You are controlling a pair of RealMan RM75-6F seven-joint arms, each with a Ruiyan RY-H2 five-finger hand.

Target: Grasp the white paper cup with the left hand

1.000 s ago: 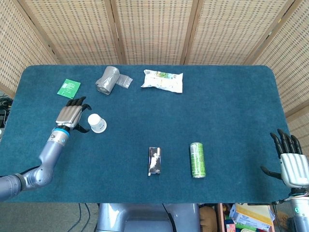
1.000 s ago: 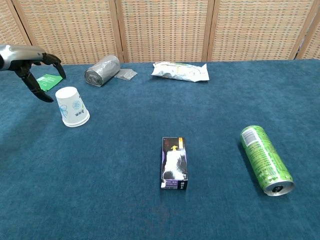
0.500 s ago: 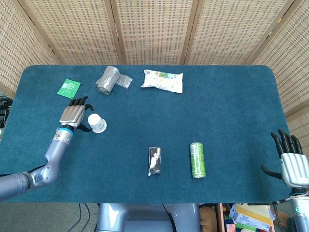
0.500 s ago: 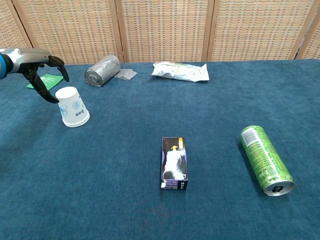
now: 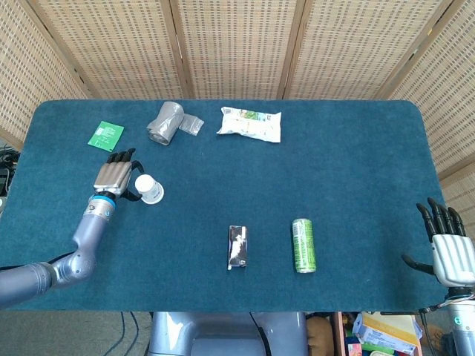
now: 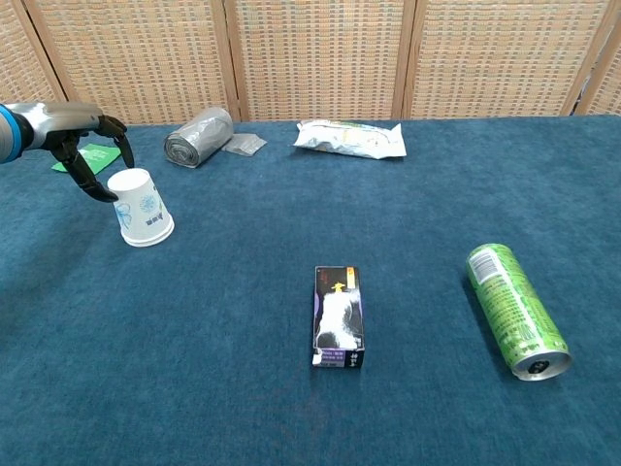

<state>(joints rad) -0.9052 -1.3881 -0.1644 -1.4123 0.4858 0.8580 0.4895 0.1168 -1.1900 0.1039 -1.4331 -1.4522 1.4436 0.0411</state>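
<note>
**A:** Where is the white paper cup?

**B:** The white paper cup [image 6: 142,207] stands upside down on the blue table [image 5: 349,193], toward its left side — wide rim on the cloth, pale blue print on its wall.

**A:** And the left hand?

**B:** The left hand [image 5: 113,176] is right beside the cup, fingers apart, dark fingertips [image 6: 100,192] curving toward the cup's upper edge. Whether they touch it I cannot tell; it is not gripped.

**A:** The other hand?

**B:** The right hand [image 5: 447,248] sits at the table's near right corner, fingers spread, holding nothing.

**A:** What else is there?

**B:** A green packet [image 5: 106,135] and a grey roll [image 5: 165,122] behind the cup, a white snack bag [image 5: 250,124] further right — nearer, a small dark box [image 6: 339,316] and a green can [image 6: 514,309] on its side.
</note>
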